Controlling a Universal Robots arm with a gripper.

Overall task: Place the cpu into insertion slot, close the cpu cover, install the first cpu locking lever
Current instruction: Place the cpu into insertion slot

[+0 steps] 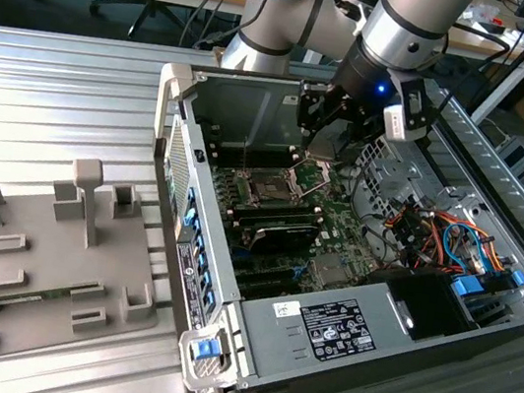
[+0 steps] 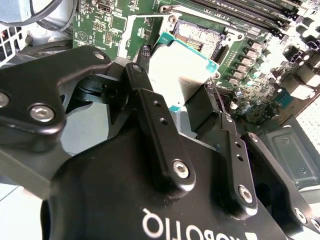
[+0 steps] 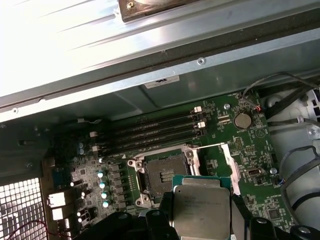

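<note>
cpu: one edge cut off | insertion slot: partly behind cpu

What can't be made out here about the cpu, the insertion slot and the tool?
The cpu: one edge cut off by the first wrist view's border.
The insertion slot: part hidden behind the cpu in the second wrist view.
Height of cpu over slot: masked by the tool in the exterior view.

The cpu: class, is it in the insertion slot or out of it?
Out. The cpu is held between the fingers, apart from the insertion slot, whose dark bed lies bare.
</note>
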